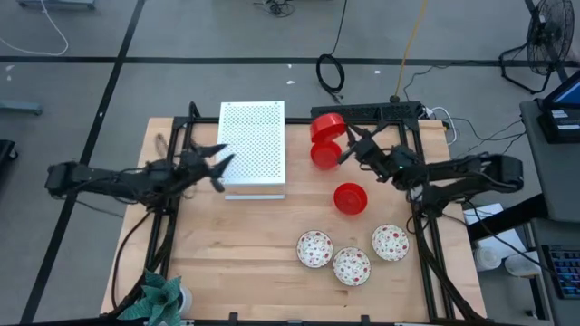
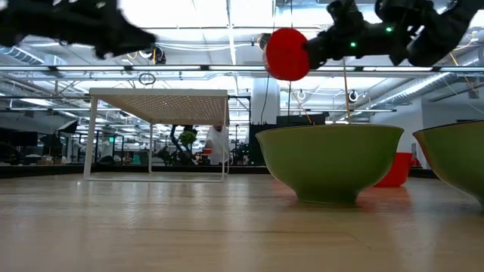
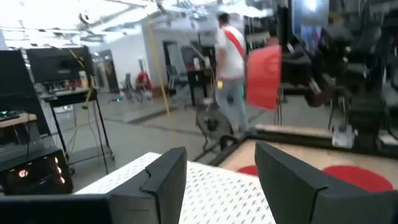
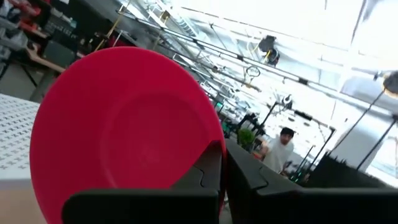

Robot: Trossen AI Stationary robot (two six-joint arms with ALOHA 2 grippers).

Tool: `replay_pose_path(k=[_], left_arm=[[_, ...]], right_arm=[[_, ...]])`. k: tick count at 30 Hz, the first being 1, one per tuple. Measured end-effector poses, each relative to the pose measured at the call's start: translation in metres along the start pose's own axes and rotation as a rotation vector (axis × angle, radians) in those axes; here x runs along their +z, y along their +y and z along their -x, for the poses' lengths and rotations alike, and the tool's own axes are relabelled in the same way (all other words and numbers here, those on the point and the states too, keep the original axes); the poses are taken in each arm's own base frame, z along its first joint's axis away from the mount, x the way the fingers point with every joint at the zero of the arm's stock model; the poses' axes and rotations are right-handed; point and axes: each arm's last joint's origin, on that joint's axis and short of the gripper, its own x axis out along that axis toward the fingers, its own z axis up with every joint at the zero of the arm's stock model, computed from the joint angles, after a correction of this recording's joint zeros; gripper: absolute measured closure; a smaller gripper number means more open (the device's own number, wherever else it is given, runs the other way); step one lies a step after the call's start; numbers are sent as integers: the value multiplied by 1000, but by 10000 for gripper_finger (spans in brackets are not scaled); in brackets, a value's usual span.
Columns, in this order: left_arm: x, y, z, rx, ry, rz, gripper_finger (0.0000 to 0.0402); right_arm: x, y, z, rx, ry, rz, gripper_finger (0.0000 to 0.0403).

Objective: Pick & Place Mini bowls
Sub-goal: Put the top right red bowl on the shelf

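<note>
Right gripper: fingers pinched on the rim of a red mini bowl, carried clear of the table; low view shows it high in the air. The bowl hangs edge-on from the fingers, tipped near vertical, its flat face turned sideways rather than up. Which face is the mouth I cannot tell for sure.

White perforated board: just beyond the held bowl, on the far side from the right gripper. The bowl sits between that gripper and the board's near edge.

Other bowls: a second red bowl close beside the carried one; a third red bowl on the table, back toward the right arm's base. Three white floral bowls clustered farther off.

Left gripper: fingers part open, empty, hovering over the opposite edge of the board. The right arm is much the nearer to the bowl.
</note>
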Motion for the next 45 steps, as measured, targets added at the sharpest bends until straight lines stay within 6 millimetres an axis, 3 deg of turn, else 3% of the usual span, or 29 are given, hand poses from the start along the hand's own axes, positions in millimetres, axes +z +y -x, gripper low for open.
replay_pose_path(k=[5,10,18,27,34,45], left_arm=[[13,-39,-60,13,138,-169,209],[35,-73,-113,97,158,-361,209],[55,-107,-166,135,151,-522,209],[55,-123,-192,137,147,-514,208],[54,-113,-196,227,175,-508,216],[55,-103,-202,269,174,-502,272]], right_arm=[[10,15,-11,-13,-11,88,403],[18,21,-9,-48,-21,126,403],[28,24,-2,-68,-55,126,403],[30,24,0,-74,-51,101,403],[33,27,2,-58,-67,88,403],[35,28,4,-58,-70,76,403]])
